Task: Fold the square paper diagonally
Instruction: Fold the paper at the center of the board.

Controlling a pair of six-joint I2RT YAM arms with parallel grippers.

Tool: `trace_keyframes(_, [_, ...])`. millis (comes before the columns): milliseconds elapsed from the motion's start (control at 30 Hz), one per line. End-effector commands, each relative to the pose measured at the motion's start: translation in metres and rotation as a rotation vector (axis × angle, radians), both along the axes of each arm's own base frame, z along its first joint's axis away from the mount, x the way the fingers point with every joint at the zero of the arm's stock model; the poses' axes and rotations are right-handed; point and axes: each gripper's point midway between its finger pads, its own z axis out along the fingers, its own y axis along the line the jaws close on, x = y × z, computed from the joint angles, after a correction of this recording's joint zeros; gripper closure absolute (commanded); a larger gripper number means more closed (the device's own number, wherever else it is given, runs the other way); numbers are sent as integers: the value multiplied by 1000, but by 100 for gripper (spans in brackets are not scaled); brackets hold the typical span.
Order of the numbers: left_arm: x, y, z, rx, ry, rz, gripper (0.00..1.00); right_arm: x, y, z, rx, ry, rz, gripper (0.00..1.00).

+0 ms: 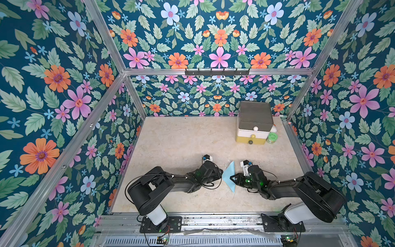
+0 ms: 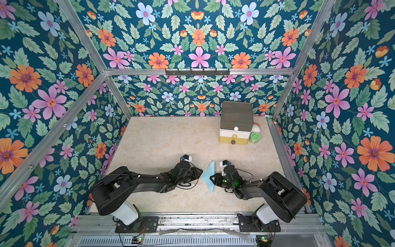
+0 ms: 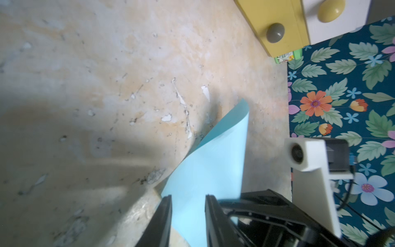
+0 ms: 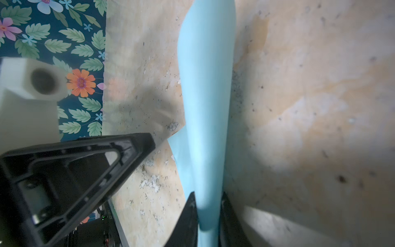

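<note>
The curled sky-blue square paper sits pinched in the right gripper near the beige tabletop's front edge. The left gripper straddles it, part-open; grip unclear.

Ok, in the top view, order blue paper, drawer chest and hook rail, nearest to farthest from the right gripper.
1. Blue paper, in the right gripper.
2. Drawer chest, table's far right.
3. Hook rail, back wall.
</note>
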Motion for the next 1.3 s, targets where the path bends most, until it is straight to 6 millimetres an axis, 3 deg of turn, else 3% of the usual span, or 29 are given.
trace_keyframes(0, [3,-5,9,-5,-29,-15,68,-10,-14,-23,-97,68,-10,76])
trace_keyframes(533, [3,-10,6,-1,-27,-39,69,-11,-21,-27,-119,70,-9,71])
trace_keyframes(867, [-1,-16,3,-3,-23,-71,69,-14,-22,-36,-115,82,9,78])
trace_keyframes(1267, [2,-25,3,-7,-21,-82,69,-15,-27,-38,-149,76,8,79])
